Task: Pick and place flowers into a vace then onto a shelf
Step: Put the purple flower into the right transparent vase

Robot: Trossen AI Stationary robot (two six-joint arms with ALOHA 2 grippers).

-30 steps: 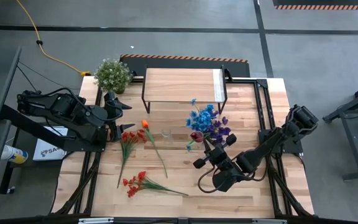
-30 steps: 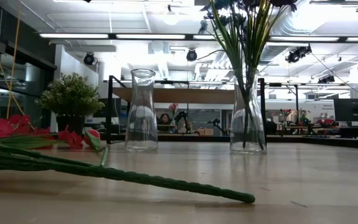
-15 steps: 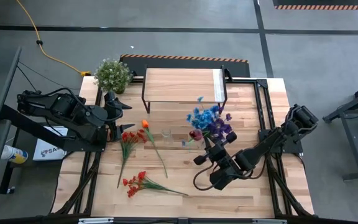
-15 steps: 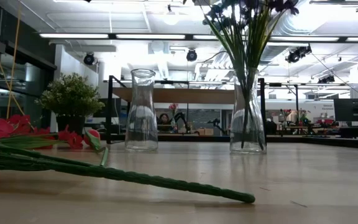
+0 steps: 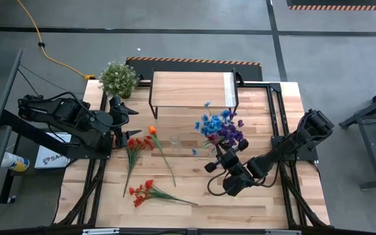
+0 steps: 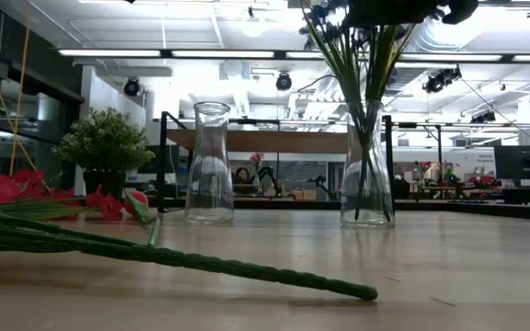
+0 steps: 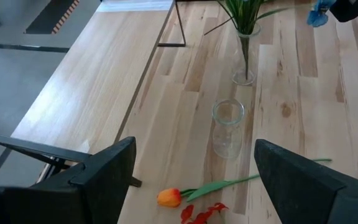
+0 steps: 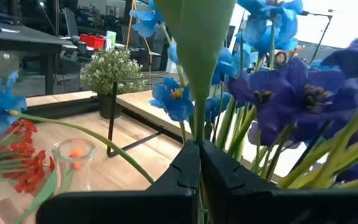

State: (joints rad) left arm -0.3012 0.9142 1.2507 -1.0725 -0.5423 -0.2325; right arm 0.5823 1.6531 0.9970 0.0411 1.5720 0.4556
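Observation:
A bunch of blue and purple flowers (image 5: 218,126) stands with its green stalks in a clear glass vase (image 6: 366,175) on the table. My right gripper (image 5: 216,152) is on the bunch's near side and shut on a dark pink tulip; in the low view the gripper shows dark above the vase (image 6: 410,9). An empty glass vase (image 5: 175,141) stands to the left of it. Red flowers (image 5: 134,147), an orange tulip (image 5: 153,130) and a red-orange stem (image 5: 142,191) lie flat on the table. My left gripper (image 5: 134,121) waits open at the table's left side. The shelf (image 5: 193,89) stands at the far edge. My right gripper pinches a green stalk or leaf (image 8: 196,118) of the dark pink tulip between its two fingers (image 8: 185,171), just below the blooms and above the vase's mouth. The fingers come level from the table's near side. The stalks' lower ends (image 6: 364,188) stand in the vase, nearly upright.
A bushy potted plant (image 5: 118,78) stands at the far left corner, beside the shelf's black legs (image 5: 153,103). The lying stems cover the table's left half toward the near edge. Bare wood lies near my right arm (image 5: 286,149).
My right gripper has moved a little down, closer to the vase, staying shut on the dark pink tulip. The blooms have shifted toward the far right, and the stalks stand more upright in the vase. In the low view the gripper has come in above the vase.

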